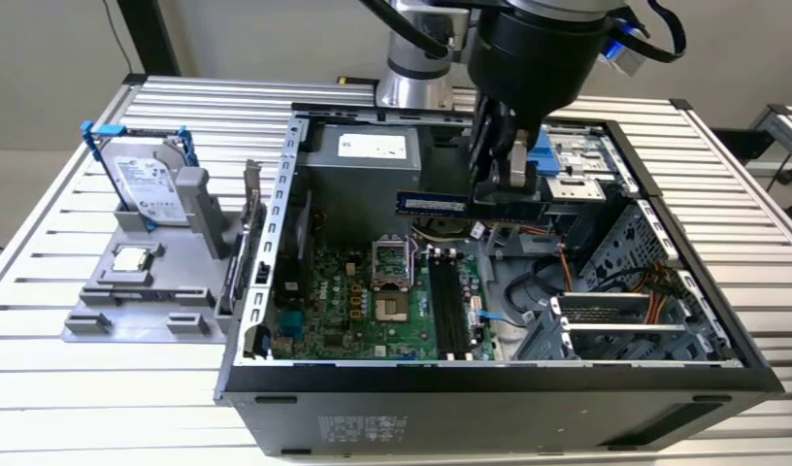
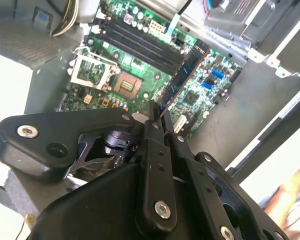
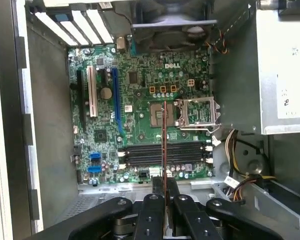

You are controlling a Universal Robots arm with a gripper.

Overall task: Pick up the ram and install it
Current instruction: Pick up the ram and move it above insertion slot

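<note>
Exterior view's left: hard drive (image 1: 150, 189) and processor chip (image 1: 133, 258) sit on the grey fixture (image 1: 98, 325) on the counter (image 1: 59, 408). Next right, open PC case (image 1: 500, 398) with motherboard (image 1: 364, 316) exposed. Hand (image 1: 507, 199) is clamped on the ram (image 1: 431, 204), held in the air above the memory slots (image 1: 450, 306), not seated; ram is edge-on in the first wrist view (image 3: 164, 135).

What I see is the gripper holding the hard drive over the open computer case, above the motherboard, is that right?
Not quite. The gripper holds the ram, not the hard drive, over the open computer case, above the motherboard. The exterior view shows this; the hard drive stands on a grey holder beside the case.
</note>
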